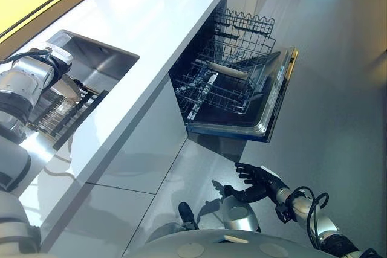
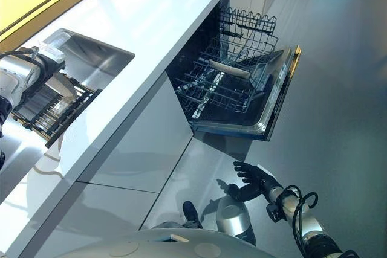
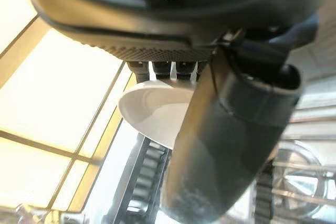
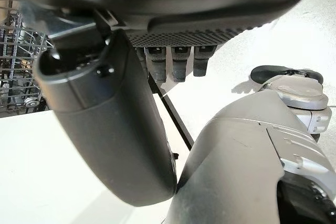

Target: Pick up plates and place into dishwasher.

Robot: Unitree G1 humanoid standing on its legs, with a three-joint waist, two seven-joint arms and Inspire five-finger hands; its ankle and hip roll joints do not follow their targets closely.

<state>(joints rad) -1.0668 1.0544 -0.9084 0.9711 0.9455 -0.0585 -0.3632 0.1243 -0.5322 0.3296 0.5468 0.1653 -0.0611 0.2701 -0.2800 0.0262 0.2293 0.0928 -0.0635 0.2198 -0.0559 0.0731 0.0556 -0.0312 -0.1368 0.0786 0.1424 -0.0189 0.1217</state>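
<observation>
Over sink rack (image 1: 72, 113), left hand (image 3: 231, 124) reaches open around white round plate (image 3: 152, 111).

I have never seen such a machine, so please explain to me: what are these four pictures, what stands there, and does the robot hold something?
A humanoid robot works in a kitchen. Two pictures come from its head, looking down; two come from cameras on its wrists. You see a white counter with a sink and a dish rack, and an open dishwasher with one plate in the rack. The left hand is at the dish rack; its wrist view shows its fingers and thumb still open around a white plate. The right hand hangs open above the floor.
</observation>
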